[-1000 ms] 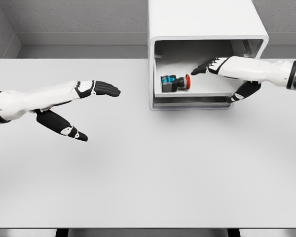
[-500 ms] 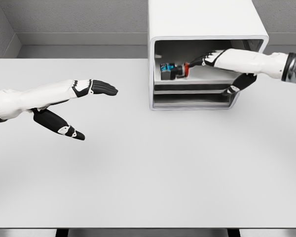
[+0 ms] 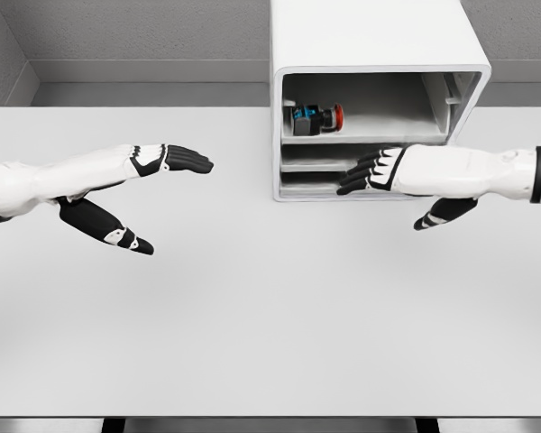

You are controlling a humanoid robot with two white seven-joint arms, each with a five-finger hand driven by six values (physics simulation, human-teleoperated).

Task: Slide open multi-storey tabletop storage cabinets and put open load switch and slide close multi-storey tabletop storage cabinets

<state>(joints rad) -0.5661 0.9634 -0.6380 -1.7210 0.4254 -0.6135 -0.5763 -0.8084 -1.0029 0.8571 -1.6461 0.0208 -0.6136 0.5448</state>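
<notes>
Against the back of the worktop (image 3: pixel 252 298), a white cabinet (image 3: pixel 370 36) stands open, a red-capped switch (image 3: pixel 317 118) on its upper shelf. Right hand (image 3: pixel 371 170), fingers spread and empty, sits just below and nearest; left hand (image 3: pixel 167 161) hovers spread, well apart

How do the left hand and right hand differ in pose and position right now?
The left hand hovers over bare table, far from the cabinet; the right hand is at the cabinet's lower front. The left points right, the right points left. Both are open, holding nothing; the switch sits inside on the upper level.
</notes>
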